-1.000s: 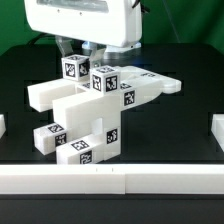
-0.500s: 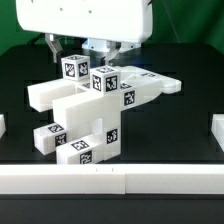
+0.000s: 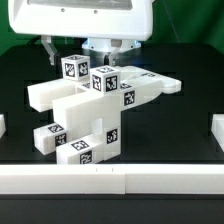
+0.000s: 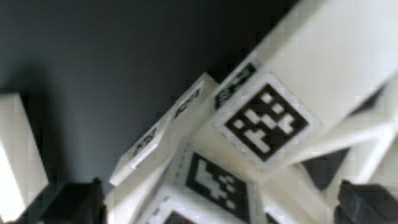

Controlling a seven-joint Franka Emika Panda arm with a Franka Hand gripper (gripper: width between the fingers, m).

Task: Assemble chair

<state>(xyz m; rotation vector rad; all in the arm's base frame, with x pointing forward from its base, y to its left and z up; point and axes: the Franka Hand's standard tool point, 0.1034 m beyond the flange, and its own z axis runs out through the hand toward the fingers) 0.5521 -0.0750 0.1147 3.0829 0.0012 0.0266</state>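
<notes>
White chair parts sat joined just below the gripper, jaws apart, released; closing again seemed next.

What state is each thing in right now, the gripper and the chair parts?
Gripper: open, above the chair, holding nothing.
Chair: partly built, blocks joined in one cluster, resting on the table.
</notes>
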